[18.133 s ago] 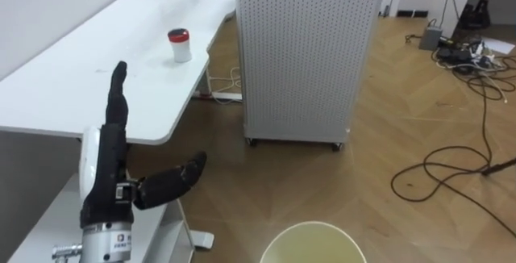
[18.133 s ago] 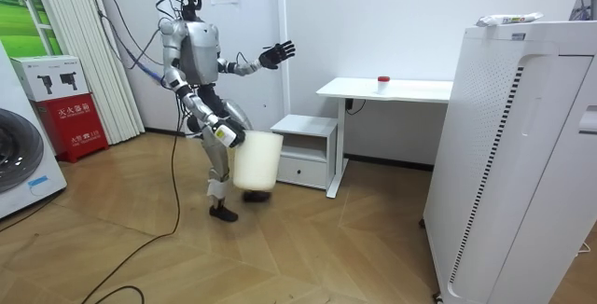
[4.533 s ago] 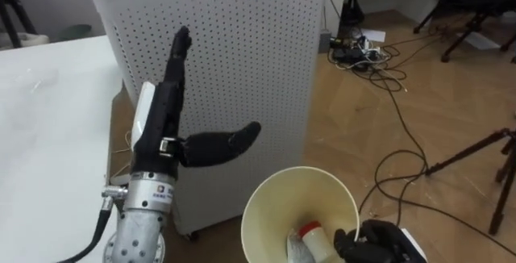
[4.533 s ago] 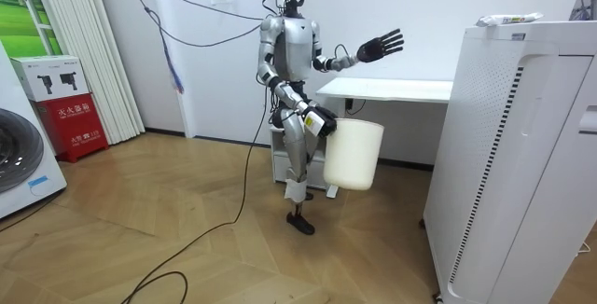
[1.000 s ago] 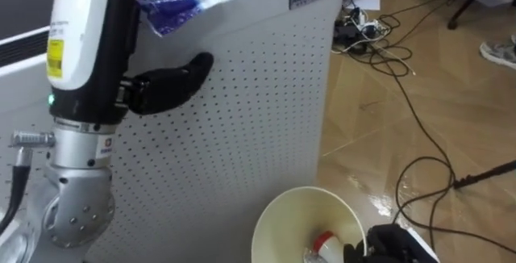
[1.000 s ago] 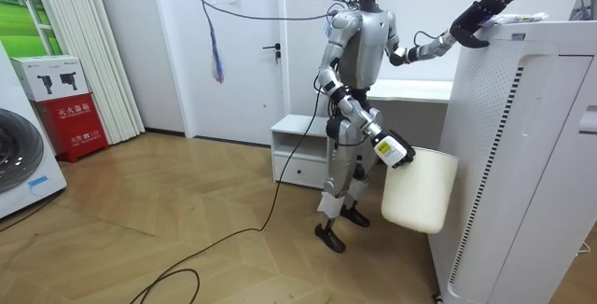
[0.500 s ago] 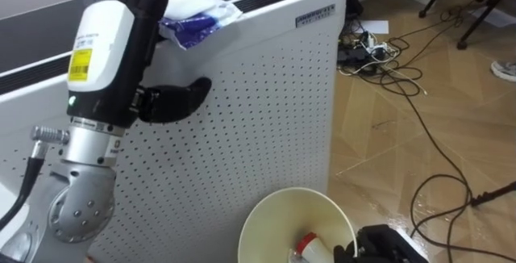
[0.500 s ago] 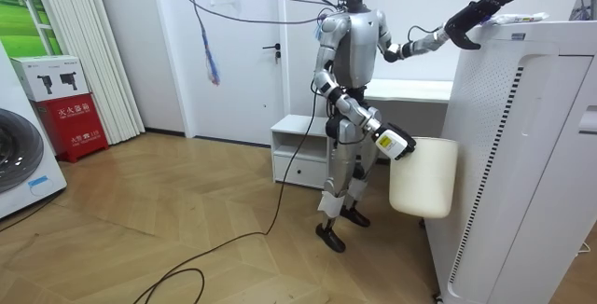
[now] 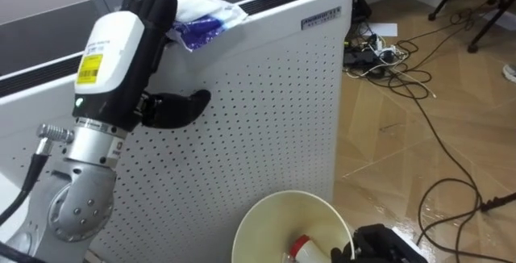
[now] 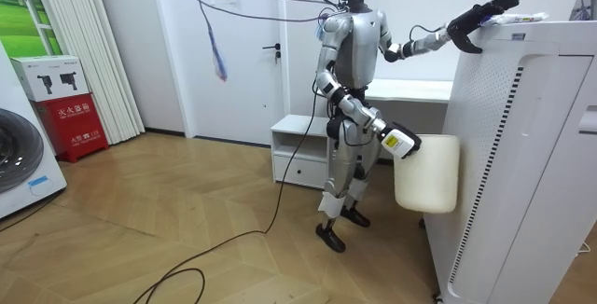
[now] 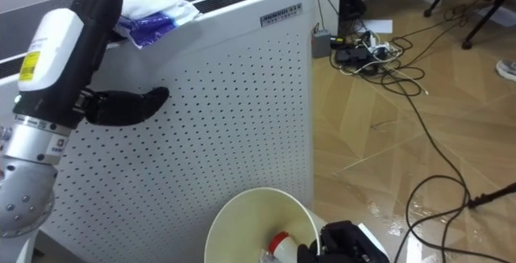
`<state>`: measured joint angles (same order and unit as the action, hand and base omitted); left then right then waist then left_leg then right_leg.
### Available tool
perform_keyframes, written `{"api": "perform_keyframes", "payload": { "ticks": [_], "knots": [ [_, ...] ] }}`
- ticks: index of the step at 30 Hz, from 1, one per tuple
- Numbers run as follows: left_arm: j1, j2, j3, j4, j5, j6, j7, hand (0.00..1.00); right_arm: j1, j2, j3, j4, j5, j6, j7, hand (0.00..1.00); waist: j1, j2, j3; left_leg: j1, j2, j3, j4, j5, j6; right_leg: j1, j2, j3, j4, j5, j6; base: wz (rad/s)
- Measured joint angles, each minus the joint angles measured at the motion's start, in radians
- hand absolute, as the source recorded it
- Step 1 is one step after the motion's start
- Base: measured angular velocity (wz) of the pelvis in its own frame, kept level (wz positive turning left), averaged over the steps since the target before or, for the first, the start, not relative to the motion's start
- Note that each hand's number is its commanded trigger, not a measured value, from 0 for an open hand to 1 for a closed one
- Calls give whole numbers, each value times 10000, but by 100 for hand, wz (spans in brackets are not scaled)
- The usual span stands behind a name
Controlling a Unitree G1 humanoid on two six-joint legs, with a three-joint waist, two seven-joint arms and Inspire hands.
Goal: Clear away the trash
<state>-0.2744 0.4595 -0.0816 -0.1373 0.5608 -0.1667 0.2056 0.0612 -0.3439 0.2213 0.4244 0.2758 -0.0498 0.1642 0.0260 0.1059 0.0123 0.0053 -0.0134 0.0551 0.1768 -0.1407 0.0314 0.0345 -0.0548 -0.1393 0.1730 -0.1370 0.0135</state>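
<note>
The robot stands just beside a tall white cabinet (image 9: 266, 110) with its left arm raised. The left hand (image 9: 145, 13) reaches over the cabinet's top edge. Its fingers are straight and lie against a crumpled white and blue wrapper (image 9: 205, 17) on the top near that edge, with the thumb spread and nothing gripped. Lower down, the right hand (image 9: 385, 245) curls over the rim of a cream bucket (image 9: 258, 210) holding 1 red-capped bottle (image 9: 300, 247).
</note>
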Motion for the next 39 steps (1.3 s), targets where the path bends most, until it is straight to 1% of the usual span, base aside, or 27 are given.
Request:
{"api": "perform_keyframes", "payload": {
  "ticks": [3,5,8,10,11,12,13,14,15,18,19,21,23,25,27,30,32,35,36,39],
  "knots": [
    [-33,85,-6,1,17,92,-190,0,0,-20,32,1,-1,13,12,100,-38,-27,-7,11,-1,3,0,0,0,6,-12,7,4,-2,3,0],
    [-31,313,-20,4,15,192,-265,0,5,-21,50,1,-1,88,19,100,-128,-63,-3,34,0,30,-5,0,0,13,-11,21,5,-5,8,0],
    [-32,388,-18,1,16,322,-352,0,20,-38,50,1,-16,125,16,100,-154,-80,-3,70,-4,141,-49,1,1,16,-3,27,11,-8,15,-4],
    [-32,443,-18,-7,13,353,-414,0,27,-53,49,1,-17,214,16,100,-181,-84,-5,79,-5,161,-51,1,1,14,4,39,12,-8,15,-2],
    [-32,457,-18,-17,11,362,-433,23,43,-66,48,1,-17,240,15,100,-179,-80,-7,80,-10,176,-52,1,1,12,12,47,12,-8,15,0],
    [-32,460,-18,-23,10,365,-439,53,45,-72,48,1,-17,263,15,100,-175,-79,-8,77,-8,188,-52,0,1,7,16,48,13,-8,14,0],
    [-35,464,-17,-34,10,370,-451,62,45,-79,48,1,-17,299,12,100,-171,-76,-9,74,-2,208,-52,1,1,4,24,45,12,-8,14,0],
    [-36,465,-15,-49,10,377,-473,98,45,-82,49,1,-17,316,11,100,-170,-72,-12,71,3,229,-52,0,1,4,27,39,10,-9,12,0],
    [-36,466,-15,-58,9,380,-487,100,45,-85,48,1,-17,322,11,100,-170,-70,-13,69,4,234,-53,0,1,4,27,36,9,-9,11,0],
    [-35,539,-14,-178,10,478,-663,100,45,-88,48,1,-16,343,12,100,-149,-59,-17,68,2,245,-67,0,1,-1,27,41,-1,-10,10,0],
    [-35,619,-15,-197,13,512,-720,100,44,-87,48,1,-19,344,12,100,-152,-50,-21,69,2,247,-73,0,1,-2,26,44,-3,-10,11,0],
    [-48,647,6,-233,10,576,-683,100,44,-88,45,1,-22,378,8,100,-158,-29,-36,81,0,251,-86,0,1,1,26,51,-3,-10,11,0],
    [-139,668,51,-407,7,659,-657,100,44,-106,44,1,-49,449,3,100,-149,1,-50,83,3,265,-92,-1,1,-4,26,63,0,-10,11,0],
    [-238,683,127,-471,6,667,-663,100,44,-112,44,-3,-87,505,7,100,-146,41,-58,86,5,277,-100,-2,2,-13,28,73,5,-12,10,0],
    [-440,690,161,-457,-35,737,-710,100,41,-166,41,-26,-85,546,9,100,-117,101,-40,86,2,287,-110,-3,3,-18,25,74,9,-15,15,0],
    [-640,690,396,-439,-93,844,-832,100,41,-198,7,-137,-80,742,23,100,-151,194,-45,145,1,286,-139,-4,4,-11,21,84,12,-28,8,-3],
    [-771,700,497,-386,-109,955,-1040,100,41,-203,-19,-207,-80,825,23,100,-174,254,-69,195,0,299,-172,-5,5,-9,21,93,30,-64,1,-5],
    [-780,700,632,-320,-106,970,-1248,100,41,-264,-72,-433,-80,1055,9,100,-169,261,-57,298,-3,403,-173,-5,4,-17,2,162,161,-144,-12,-7],
    [-780,701,649,-308,-107,971,-1290,100,39,-277,-76,-467,-75,1075,7,100,-163,254,-39,320,-3,419,-173,-5,4,-24,1,169,155,-150,-13,-3],
    [-773,701,707,-291,-104,1066,-1363,100,36,-291,-84,-569,-69,1089,-3,100,-159,298,-46,344,-2,489,-176,-8,0,-65,0,242,166,-218,-11,-5]
  ]
}}
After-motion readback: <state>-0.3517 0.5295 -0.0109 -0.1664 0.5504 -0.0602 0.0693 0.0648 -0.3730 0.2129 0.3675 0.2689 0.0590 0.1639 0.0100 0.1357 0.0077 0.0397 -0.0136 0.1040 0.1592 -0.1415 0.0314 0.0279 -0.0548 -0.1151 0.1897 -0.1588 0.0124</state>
